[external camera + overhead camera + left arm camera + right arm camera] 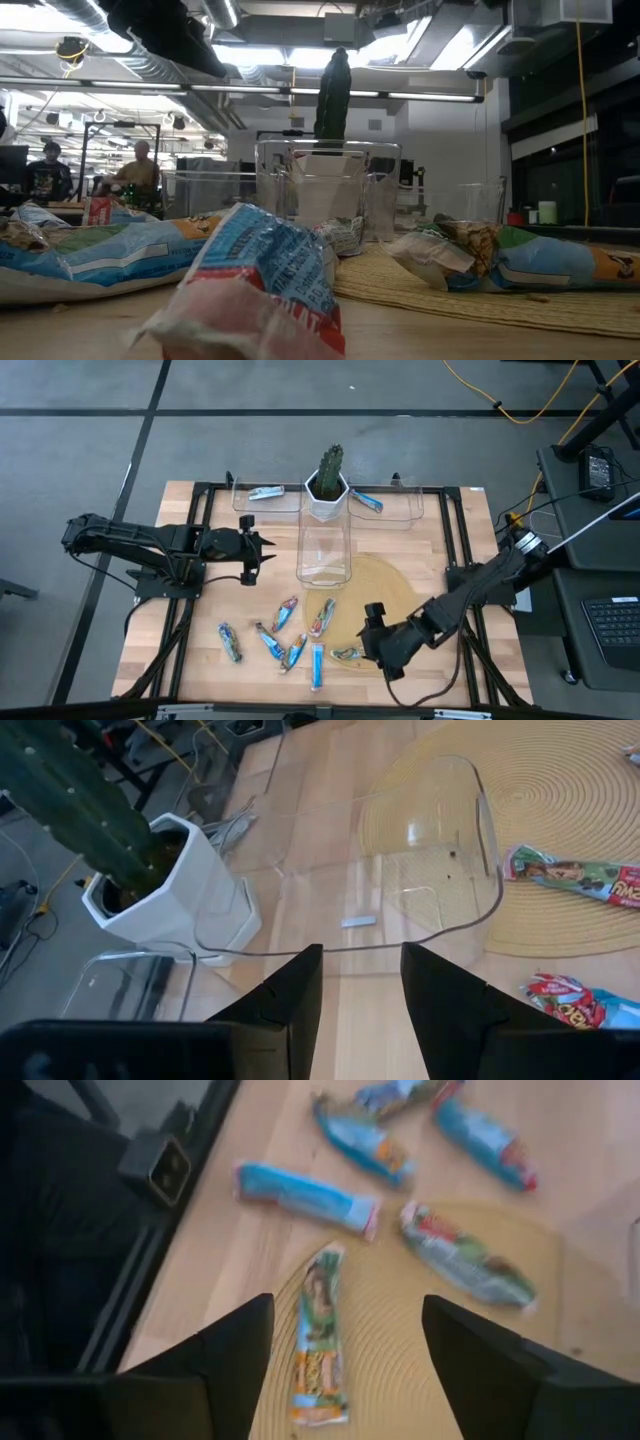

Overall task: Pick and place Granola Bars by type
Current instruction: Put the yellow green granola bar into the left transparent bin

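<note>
- High view, lower centre of the frame: the Granola Bars [290, 635] lie loose on the wooden table [190, 660], mostly blue wrappers, with two resting on a round woven mat [385, 585]; their printing is too small to read from above.
- Two more bars sit in clear bins [262, 498] at the upper centre, one on each side of a white pot holding a cactus [328, 482]. The bin walls are nearly see-through and hard to trace.
- A third clear bin [324, 550] stands in front of the pot; it looks empty.
- The right gripper [374, 628] hovers at lower right of centre, beside a green-brown bar [320, 1335] on the mat's edge. Its fingers [235, 1345] are spread wide and grasp nothing.
- The left gripper [262, 550] waits at centre left, near the middle bin. Its fingers [295, 990] are slightly parted with nothing between them.
- Low view: crumpled wrappers fill the foreground and hide most of the table. Two people sit far off at the left edge.
</note>
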Robot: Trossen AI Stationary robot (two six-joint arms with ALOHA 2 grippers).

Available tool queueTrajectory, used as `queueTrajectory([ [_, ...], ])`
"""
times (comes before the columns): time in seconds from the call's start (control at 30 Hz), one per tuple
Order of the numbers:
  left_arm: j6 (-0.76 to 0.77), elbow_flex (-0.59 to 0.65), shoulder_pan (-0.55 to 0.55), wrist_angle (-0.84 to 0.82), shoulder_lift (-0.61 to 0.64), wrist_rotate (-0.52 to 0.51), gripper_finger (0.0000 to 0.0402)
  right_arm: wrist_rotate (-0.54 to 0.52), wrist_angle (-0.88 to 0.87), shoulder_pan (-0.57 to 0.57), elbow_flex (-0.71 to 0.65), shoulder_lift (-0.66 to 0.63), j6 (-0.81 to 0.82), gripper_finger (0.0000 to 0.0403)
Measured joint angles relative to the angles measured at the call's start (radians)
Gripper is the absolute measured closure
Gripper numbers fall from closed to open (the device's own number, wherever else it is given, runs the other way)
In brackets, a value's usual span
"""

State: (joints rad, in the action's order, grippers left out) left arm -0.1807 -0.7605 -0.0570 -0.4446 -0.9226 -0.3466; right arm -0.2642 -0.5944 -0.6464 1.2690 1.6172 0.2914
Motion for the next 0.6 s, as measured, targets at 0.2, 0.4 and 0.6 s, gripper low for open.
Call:
queueTrajectory([
  [0.2,0.003,0.0,0.0,0.0,0.0,0.0,0.0271,0.074,-0.022,-0.008,0.0,0.104,0.022,0.0145],
  [0.4,0.013,0.0,0.0,0.0,0.0,0.0,0.0271,0.075,-0.043,0.0,0.0,0.175,0.022,0.0146],
  [0.6,0.013,0.0,0.0,0.0,0.0,0.0,0.0271,0.075,-0.059,0.009,0.0,0.25,0.018,0.0146],
])
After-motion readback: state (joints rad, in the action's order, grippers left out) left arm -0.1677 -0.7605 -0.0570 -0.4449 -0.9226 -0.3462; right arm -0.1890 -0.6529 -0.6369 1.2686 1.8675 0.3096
